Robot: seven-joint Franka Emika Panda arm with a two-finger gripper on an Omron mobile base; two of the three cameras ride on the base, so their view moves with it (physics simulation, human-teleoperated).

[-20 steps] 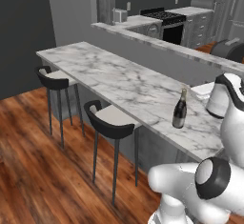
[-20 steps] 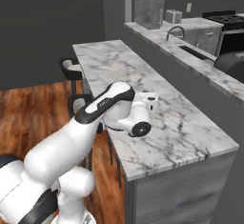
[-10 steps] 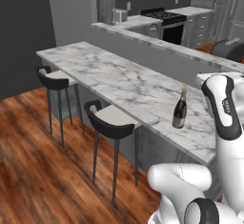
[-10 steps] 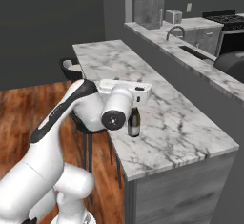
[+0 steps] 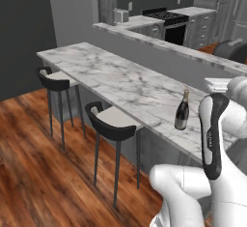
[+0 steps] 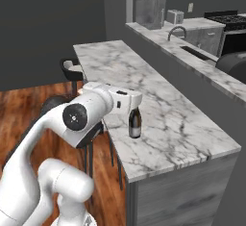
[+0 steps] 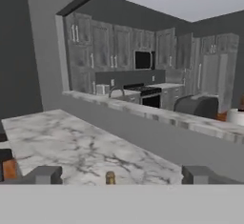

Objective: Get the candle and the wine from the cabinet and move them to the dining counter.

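Dining counter, white marble: wine upright near its right edge, delivered; gripper spread wide well back from the gold neck, released; candle outstanding, calling for a return to the cabinet.

I'm parked in a home kitchen: marble dining counter with 2 bar stools, stove, grey cabinets.
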